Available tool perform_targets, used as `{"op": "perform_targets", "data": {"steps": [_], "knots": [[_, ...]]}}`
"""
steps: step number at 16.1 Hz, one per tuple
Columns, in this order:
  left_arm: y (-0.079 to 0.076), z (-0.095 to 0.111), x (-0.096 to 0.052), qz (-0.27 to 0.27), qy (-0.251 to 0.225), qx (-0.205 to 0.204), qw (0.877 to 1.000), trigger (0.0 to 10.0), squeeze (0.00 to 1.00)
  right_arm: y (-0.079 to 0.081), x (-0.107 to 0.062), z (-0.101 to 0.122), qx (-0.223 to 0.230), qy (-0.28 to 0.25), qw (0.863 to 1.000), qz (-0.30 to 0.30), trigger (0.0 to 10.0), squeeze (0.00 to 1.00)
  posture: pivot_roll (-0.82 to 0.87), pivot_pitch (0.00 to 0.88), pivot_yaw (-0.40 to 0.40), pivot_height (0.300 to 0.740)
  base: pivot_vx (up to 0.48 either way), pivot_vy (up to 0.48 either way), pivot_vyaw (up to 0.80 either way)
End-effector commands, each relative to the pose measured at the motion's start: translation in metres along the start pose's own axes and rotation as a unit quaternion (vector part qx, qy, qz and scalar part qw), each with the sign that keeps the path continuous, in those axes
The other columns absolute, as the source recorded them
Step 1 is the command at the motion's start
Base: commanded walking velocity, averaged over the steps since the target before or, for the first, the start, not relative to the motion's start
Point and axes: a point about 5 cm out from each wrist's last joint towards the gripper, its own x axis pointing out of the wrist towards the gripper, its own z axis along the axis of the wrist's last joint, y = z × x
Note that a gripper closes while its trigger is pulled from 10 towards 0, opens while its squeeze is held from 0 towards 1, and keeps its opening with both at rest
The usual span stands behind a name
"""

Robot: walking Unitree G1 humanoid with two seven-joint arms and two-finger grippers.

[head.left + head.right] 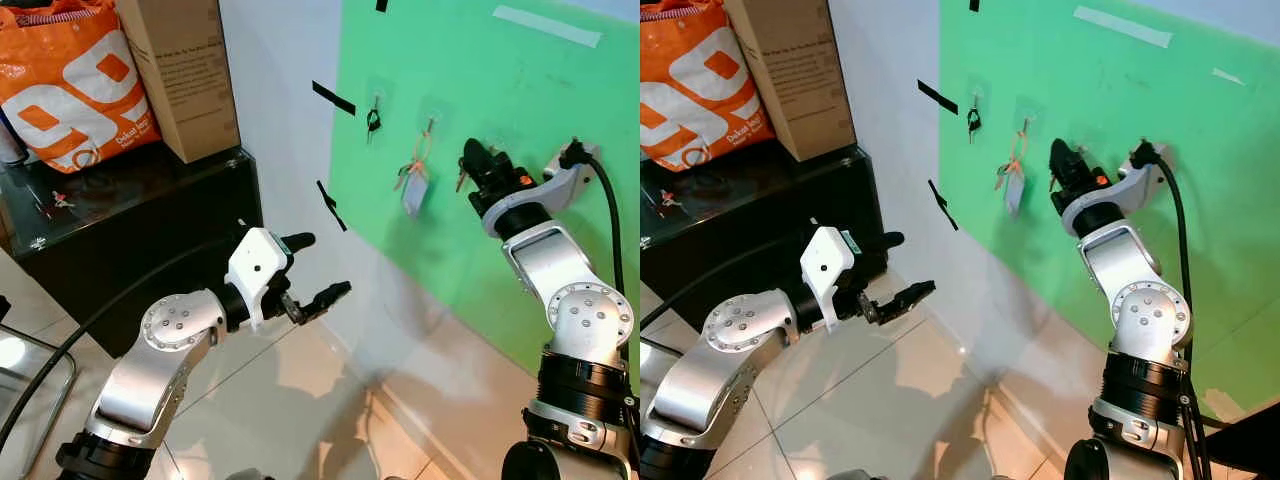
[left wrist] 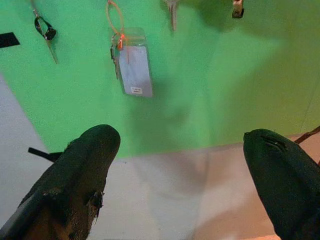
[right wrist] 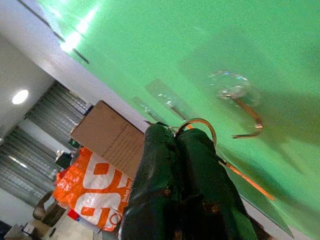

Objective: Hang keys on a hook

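A: Reaching up at the right of the frame, the right gripper [image 1: 478,165] is raised against the green wall panel [image 1: 520,250]. Its 2 black fingers [image 3: 172,170] are pressed together, pinching a key ring [image 3: 200,123] at their tips.

B: Where is the hook?

A: In the right wrist view a clear hook [image 3: 240,100] is stuck to the panel just beyond the ring, apart from it. A key [image 1: 461,178] dangles below the fingers in the left eye view.

B: What else hangs there?

A: At upper centre, a dark key bunch [image 1: 373,120] hangs from 1 hook. To its right, a clear tag on an orange loop [image 1: 414,180] hangs from another, near the right gripper.

B: And the other arm?

A: The left gripper [image 1: 318,270] sits lower centre, over the tiled floor [image 1: 290,400], fingers spread wide and holding nothing.

B: Anything at upper left?

A: An orange shopping bag [image 1: 70,85] and a cardboard box [image 1: 180,70] stand on a black cabinet [image 1: 150,230].
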Motion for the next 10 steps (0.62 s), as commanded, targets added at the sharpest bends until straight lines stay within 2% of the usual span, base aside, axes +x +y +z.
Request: {"op": "perform_targets", "data": {"steps": [1, 10], "knots": [[0.0003, 0.0018, -0.0035, -0.003, 0.001, 0.001, 1.0, 10.0, 0.0, 0.0009, 0.0011, 0.0038, 0.001, -0.011, 1.0, -0.004, 10.0, 0.0, -0.06, 0.0, -0.022, 0.74, 0.0, 0.0, 0.0], [0.0035, 0.0014, -0.0111, -0.006, 0.012, 0.001, 1.0, 10.0, 0.0, -0.0083, 0.0005, 0.0108, 0.015, -0.025, 0.999, -0.032, 10.0, 0.0, -0.06, 0.0, -0.021, 0.74, 0.0, 0.0, 0.0]]}}
